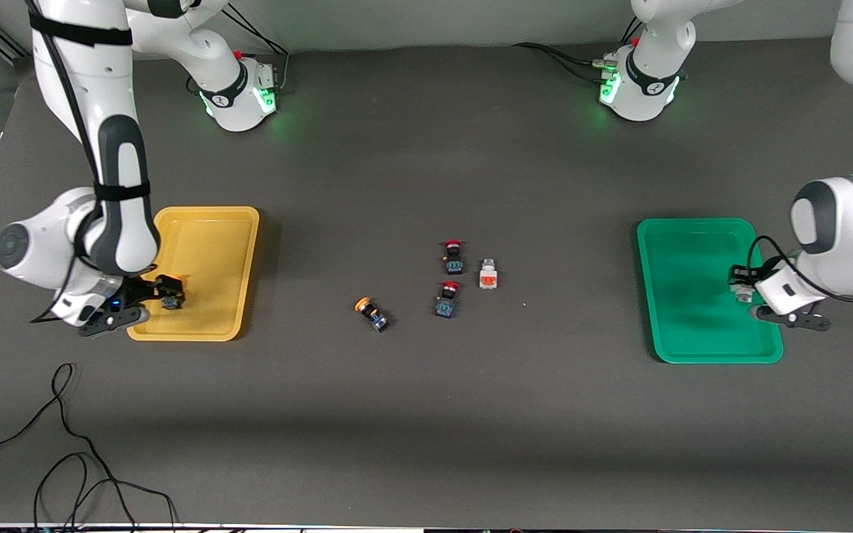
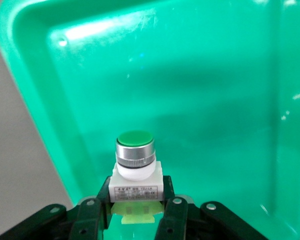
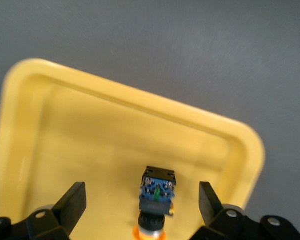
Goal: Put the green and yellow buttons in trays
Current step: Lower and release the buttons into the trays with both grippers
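one button (image 3: pixel 156 195) in the tray (image 1: pixel 208 229) at the right arm's end, four buttons (image 1: pixel 452 285) mid-table

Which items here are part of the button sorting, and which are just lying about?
Job:
- yellow tray, yellow button lying in it between the open right tool fingers
- green tray, green button gripped by the left tool over it
- yellow button on the table

Lying about:
- two red buttons
- white switch
- cables

Middle of the table is the crowded bit

Four small switches sit bunched there: an orange-capped one (image 1: pixel 371 313), two red-capped ones (image 1: pixel 453 257) (image 1: pixel 447 298) and a white one (image 1: pixel 487 274) just beside them. Bare mat lies between that bunch and each tray.
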`<move>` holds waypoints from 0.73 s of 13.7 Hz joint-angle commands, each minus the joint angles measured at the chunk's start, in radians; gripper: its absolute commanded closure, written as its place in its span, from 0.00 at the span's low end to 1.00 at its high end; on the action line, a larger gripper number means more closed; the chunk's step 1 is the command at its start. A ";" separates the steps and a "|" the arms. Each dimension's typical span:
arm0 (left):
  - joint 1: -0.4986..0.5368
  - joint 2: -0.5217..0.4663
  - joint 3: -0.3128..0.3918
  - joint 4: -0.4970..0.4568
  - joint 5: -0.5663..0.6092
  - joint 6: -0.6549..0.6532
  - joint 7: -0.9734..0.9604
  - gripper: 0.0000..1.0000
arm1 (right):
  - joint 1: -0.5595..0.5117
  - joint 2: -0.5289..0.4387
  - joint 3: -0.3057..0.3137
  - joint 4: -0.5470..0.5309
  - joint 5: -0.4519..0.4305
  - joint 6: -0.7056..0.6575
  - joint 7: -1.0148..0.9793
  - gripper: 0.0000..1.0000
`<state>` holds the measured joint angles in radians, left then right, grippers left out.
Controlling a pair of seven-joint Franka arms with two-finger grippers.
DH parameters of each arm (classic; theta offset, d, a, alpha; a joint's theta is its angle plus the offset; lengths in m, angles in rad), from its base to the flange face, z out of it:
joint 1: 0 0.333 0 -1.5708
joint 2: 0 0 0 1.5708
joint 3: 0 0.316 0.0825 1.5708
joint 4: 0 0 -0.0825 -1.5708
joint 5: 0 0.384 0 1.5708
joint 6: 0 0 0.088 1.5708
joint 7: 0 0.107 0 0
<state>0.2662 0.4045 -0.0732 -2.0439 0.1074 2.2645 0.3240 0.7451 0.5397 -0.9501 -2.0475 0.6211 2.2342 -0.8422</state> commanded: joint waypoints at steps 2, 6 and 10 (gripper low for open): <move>0.030 0.025 -0.010 -0.073 0.017 0.141 0.012 1.00 | 0.092 -0.024 -0.107 0.229 -0.147 -0.281 0.188 0.00; 0.038 0.030 -0.011 -0.075 0.018 0.145 0.021 0.01 | 0.170 -0.011 -0.096 0.334 -0.169 -0.341 0.378 0.00; 0.030 -0.054 -0.019 -0.044 0.012 0.034 0.041 0.00 | 0.293 0.012 0.029 0.389 -0.164 -0.340 0.662 0.00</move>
<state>0.2926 0.4330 -0.0763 -2.0929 0.1117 2.3848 0.3551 0.9969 0.5157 -0.9778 -1.7157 0.4756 1.9039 -0.2958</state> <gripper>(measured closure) 0.211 0.000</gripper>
